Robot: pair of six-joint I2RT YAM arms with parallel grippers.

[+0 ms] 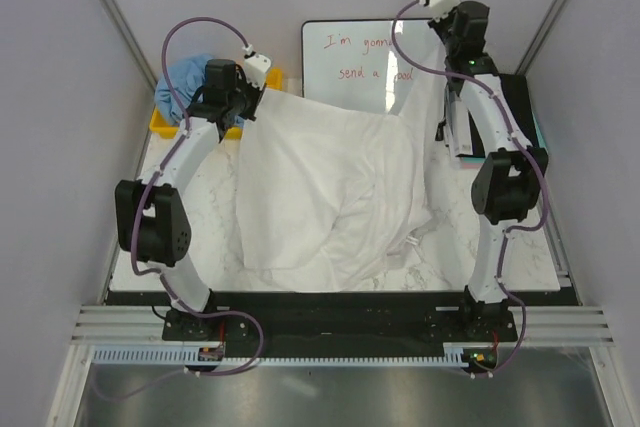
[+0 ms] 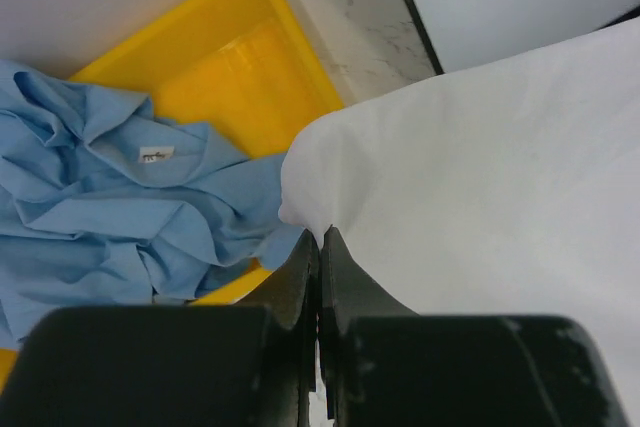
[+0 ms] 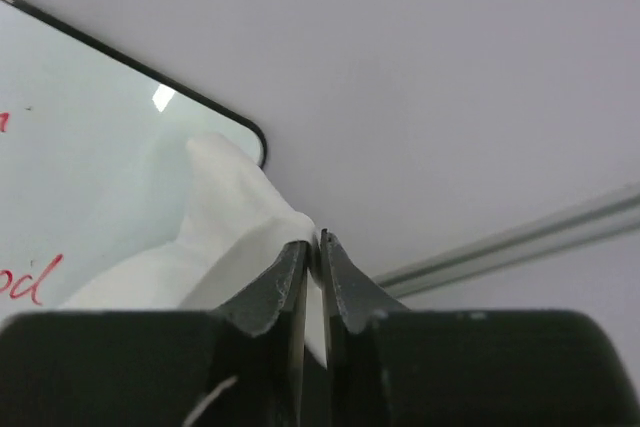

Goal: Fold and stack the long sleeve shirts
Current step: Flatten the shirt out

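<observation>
Large wrinkled white cloth shirt [image 1: 330, 197] is held draped over the marble table [image 1: 220, 247], pinched in the closed left gripper [image 2: 320, 242] and closed right gripper [image 3: 318, 243]; crumpled light blue cloth shirt [image 2: 110, 207] is seen lying in the yellow plastic bin [image 2: 230, 57].

The marble-patterned desk [image 1: 197, 230] carries a yellow bin [image 1: 160, 127] just beside the left fingers [image 2: 295, 287] and a whiteboard [image 1: 350, 52] between them and the right fingers [image 3: 285, 282]. The lower folds of the white shirt [image 1: 320, 197] lie heaped below and between both.
</observation>
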